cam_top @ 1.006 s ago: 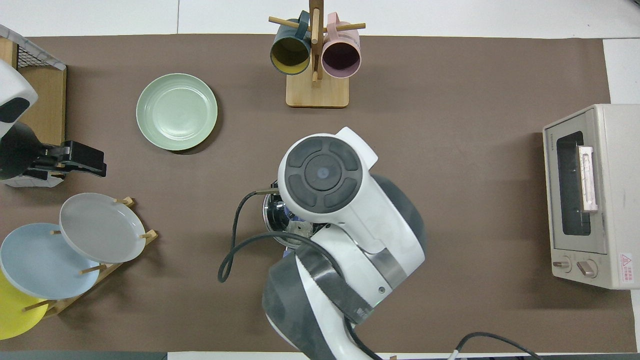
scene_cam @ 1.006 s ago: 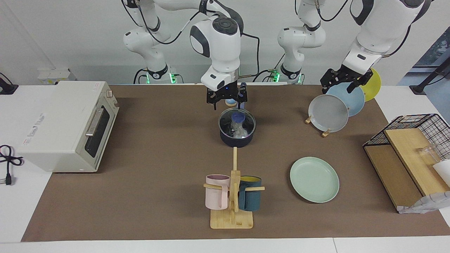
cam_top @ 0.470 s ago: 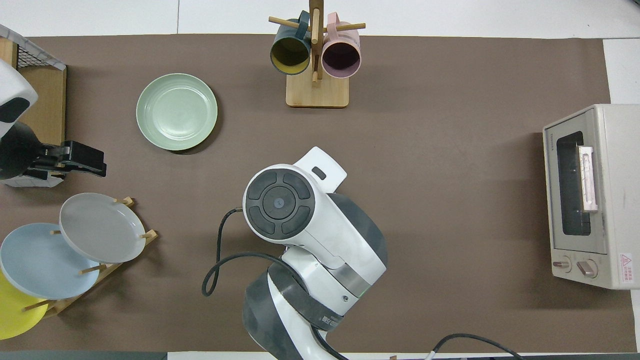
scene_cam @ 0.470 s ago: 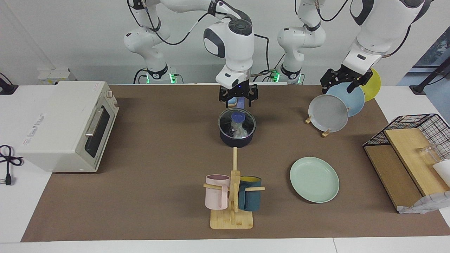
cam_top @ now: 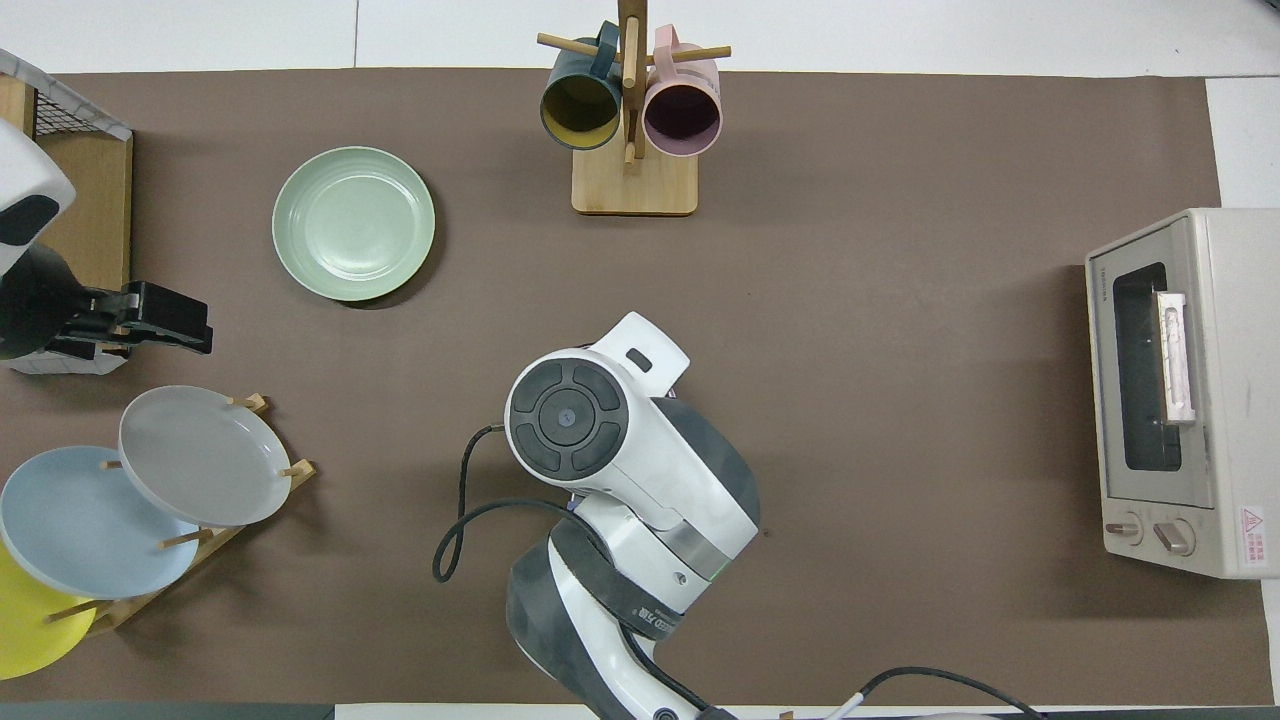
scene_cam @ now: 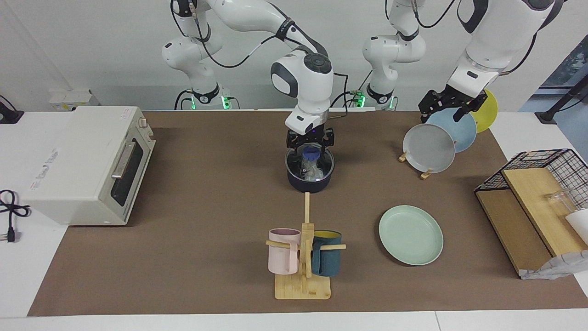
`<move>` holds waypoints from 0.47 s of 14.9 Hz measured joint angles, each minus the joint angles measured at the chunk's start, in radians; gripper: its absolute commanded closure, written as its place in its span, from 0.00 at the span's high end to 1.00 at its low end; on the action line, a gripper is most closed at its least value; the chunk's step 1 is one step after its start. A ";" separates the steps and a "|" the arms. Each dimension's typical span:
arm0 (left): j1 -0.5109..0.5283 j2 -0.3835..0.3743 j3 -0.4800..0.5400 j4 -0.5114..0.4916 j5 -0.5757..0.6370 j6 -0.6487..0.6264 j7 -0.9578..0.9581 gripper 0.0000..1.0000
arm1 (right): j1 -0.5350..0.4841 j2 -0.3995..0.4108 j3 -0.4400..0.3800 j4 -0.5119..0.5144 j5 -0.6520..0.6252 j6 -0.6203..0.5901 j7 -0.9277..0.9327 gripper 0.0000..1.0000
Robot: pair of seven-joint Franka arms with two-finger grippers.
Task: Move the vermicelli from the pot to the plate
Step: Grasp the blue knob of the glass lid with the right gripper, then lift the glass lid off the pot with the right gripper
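The dark navy pot stands mid-table with a whitish tangle of vermicelli inside. Its blue handle points toward the robots. My right gripper is low over the blue knob of the pot's glass lid, fingers apart on either side of it. In the overhead view the right arm hides the pot. The mint-green plate lies bare toward the left arm's end, farther from the robots than the pot; it also shows in the overhead view. My left gripper waits over the plate rack and also shows in the overhead view.
A plate rack holds grey, light blue and yellow plates. A mug tree with a pink and a dark teal mug stands farther out than the pot. A toaster oven sits at the right arm's end, a wire basket at the left arm's.
My right gripper has shifted a little toward the left arm's end and come down to the pot lid's knob. The left arm, pot and plate have not moved.
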 measured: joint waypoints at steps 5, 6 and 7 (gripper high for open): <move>0.000 0.000 0.000 0.000 0.000 0.000 0.000 1.00 | 0.011 -0.003 0.000 -0.010 0.000 0.004 0.000 0.88; 0.000 0.000 0.000 0.000 0.000 0.000 0.000 1.00 | 0.016 -0.004 0.000 -0.011 0.000 0.004 0.000 0.83; 0.000 0.000 0.000 0.000 0.000 0.000 -0.001 1.00 | 0.018 -0.004 0.000 -0.011 0.000 0.004 0.000 0.78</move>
